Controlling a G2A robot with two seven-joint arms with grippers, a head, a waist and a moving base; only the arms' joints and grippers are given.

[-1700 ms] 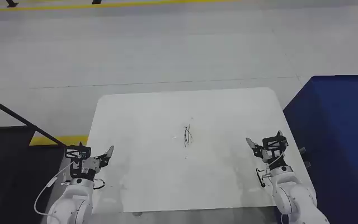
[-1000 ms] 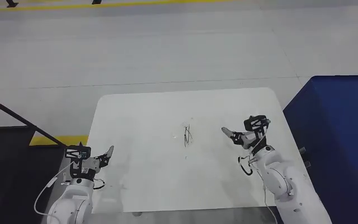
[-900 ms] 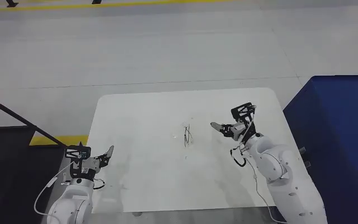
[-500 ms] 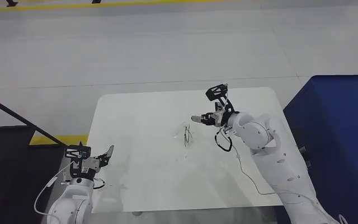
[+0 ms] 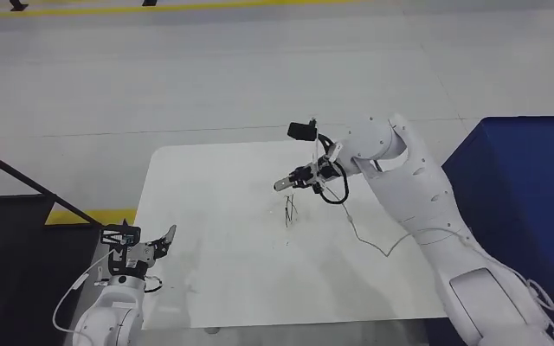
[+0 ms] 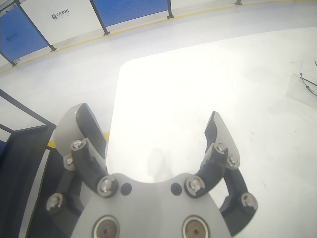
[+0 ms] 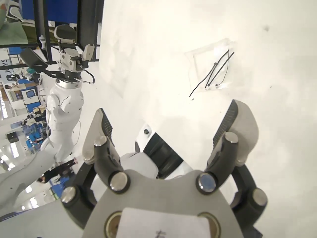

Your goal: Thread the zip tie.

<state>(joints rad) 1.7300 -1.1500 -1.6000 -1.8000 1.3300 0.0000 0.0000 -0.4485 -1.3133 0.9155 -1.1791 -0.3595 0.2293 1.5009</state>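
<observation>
Thin black zip ties point(image 5: 290, 210) lie together near the middle of the white table point(image 5: 216, 277), on a small clear sheet point(image 7: 198, 58). My right gripper point(image 5: 281, 184) hangs open just beyond them, well above the table. In the right wrist view the zip ties point(image 7: 214, 64) sit ahead of the open right gripper point(image 7: 168, 111), with nothing between its fingers. My left gripper point(image 5: 164, 235) is at the table's left front edge, far from the ties. It stands open and empty in the left wrist view point(image 6: 148, 112), where the zip ties point(image 6: 307, 85) show far off.
A blue panel point(image 5: 511, 173) stands along the table's right side. A black frame point(image 5: 35, 186) runs by the left front corner. A loose cable point(image 5: 363, 233) from the right arm hangs over the right half of the table.
My right arm has swung from the table's right front edge in to the middle, ending just beyond the zip ties, its gripper still open. The left arm has not moved.
</observation>
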